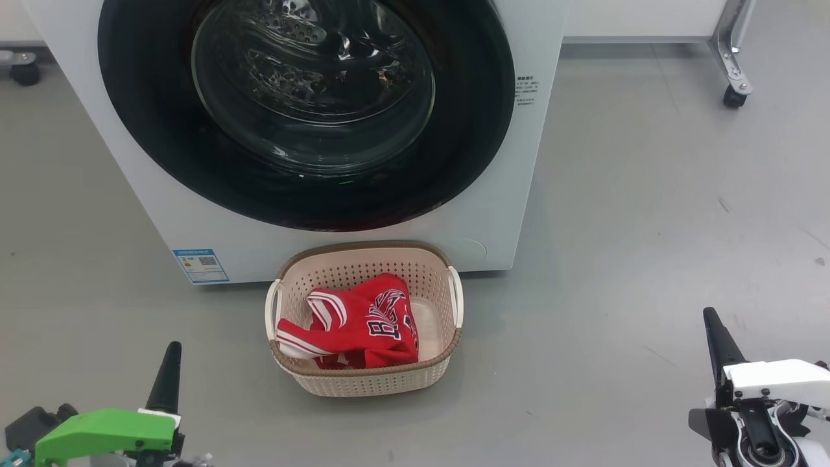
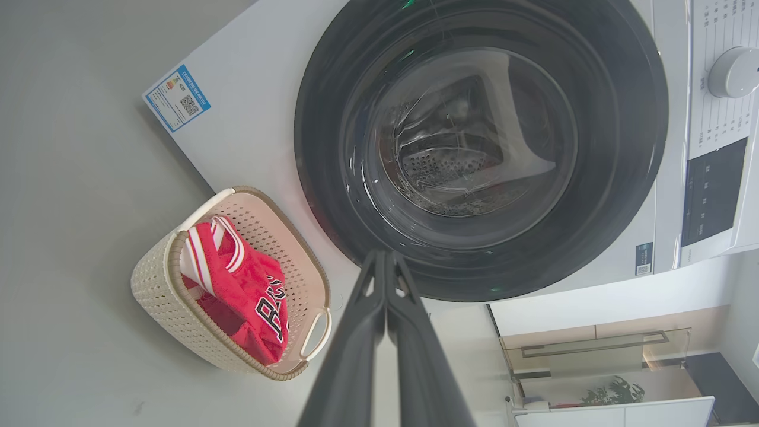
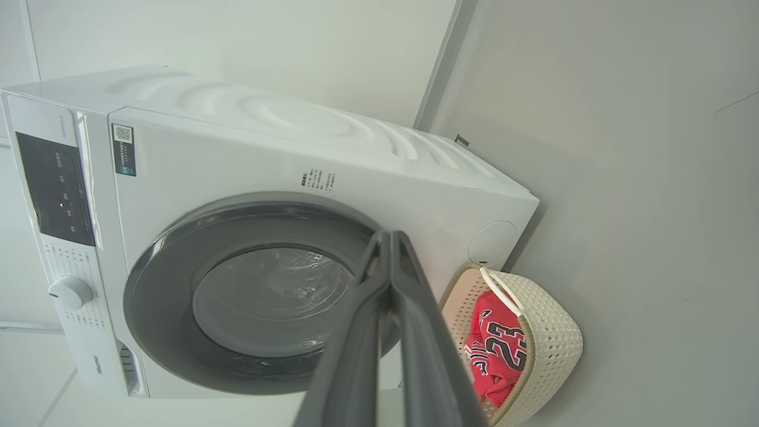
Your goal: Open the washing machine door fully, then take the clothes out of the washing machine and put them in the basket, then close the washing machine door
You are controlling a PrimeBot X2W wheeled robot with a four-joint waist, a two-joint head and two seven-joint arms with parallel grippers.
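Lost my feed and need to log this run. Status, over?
Left gripper and right gripper shut, empty. Washing machine door closed, clothes in basket. No obstruction seen.

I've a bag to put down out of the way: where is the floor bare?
Bare grey floor lies right of the washing machine, up to a wheeled frame leg, and left of it too; also between the basket and the left gripper and right gripper. Crowded: basket close before the machine, holding the clothes.

The washing machine [image 1: 486, 220] is cut off above; blue label [image 1: 200, 266] illegible.
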